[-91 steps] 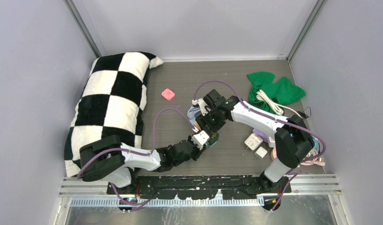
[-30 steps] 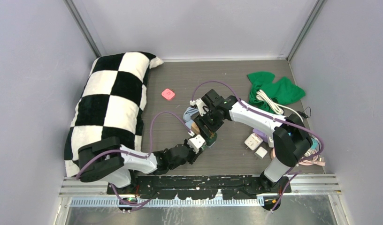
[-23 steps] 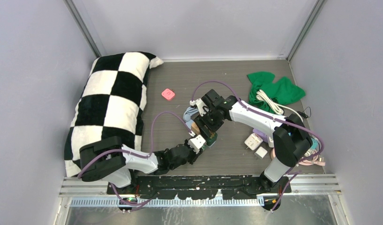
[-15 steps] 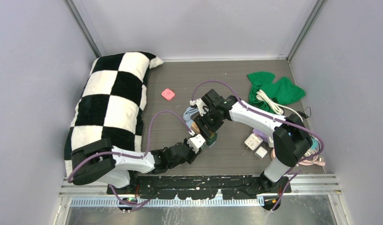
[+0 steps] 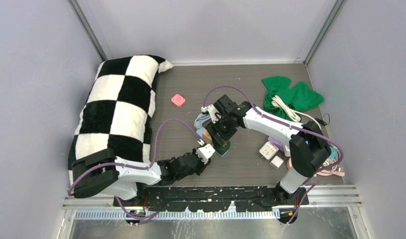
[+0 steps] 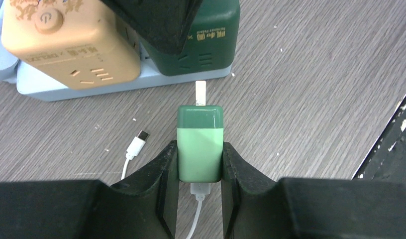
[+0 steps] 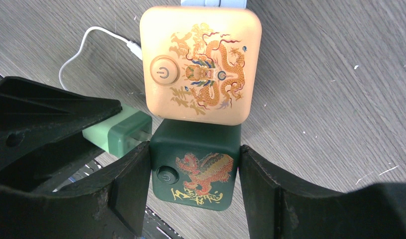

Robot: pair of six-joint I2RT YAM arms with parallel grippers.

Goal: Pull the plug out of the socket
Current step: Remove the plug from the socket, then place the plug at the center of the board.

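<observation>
My left gripper (image 6: 199,149) is shut on a light green plug (image 6: 199,142) with a white cable at its back. One bare metal prong (image 6: 201,92) points at the side of a dark green socket cube (image 6: 203,40), its tip right at the cube's face. My right gripper (image 7: 195,164) is shut on that dark green cube (image 7: 197,174), which has a lion-like print and a power button. In the top view the left gripper (image 5: 207,152) sits just near-left of the right gripper (image 5: 222,132).
An orange socket cube (image 7: 201,64) sits beside the green one on a light blue base (image 6: 91,87). A loose white USB end (image 6: 140,139) lies nearby. A checkered pillow (image 5: 119,109), pink square (image 5: 178,100), green cloth (image 5: 290,94) and white adapters (image 5: 268,149) are around.
My left gripper has drawn back toward the near edge with the plug, away from the dark green cube. The right gripper has stayed on the cube.
</observation>
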